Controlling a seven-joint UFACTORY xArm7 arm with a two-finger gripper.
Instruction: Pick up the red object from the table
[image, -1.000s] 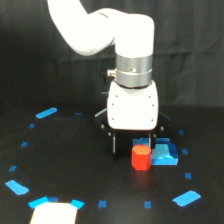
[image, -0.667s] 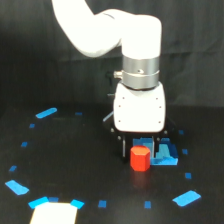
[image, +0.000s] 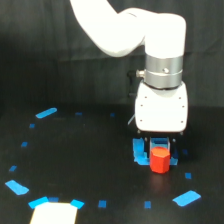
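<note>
The red object (image: 160, 160) is a small red-orange block standing low over the black table (image: 75, 165), in front of a flat bright-blue piece (image: 141, 153). My gripper (image: 160, 150) hangs straight down from the white arm, directly over the block. Its dark fingers stand close against the block's left and right sides and appear shut on it. The fingertips are hard to make out against the black surface. I cannot tell whether the block's base touches the table.
Blue tape marks form a ring on the table, among them one at the back left (image: 46, 113) and one at the front right (image: 186, 198). A pale patch (image: 54, 214) lies at the front left edge.
The arm has moved toward the exterior view's right. The red block has shifted right with it, staying between the fingers.
</note>
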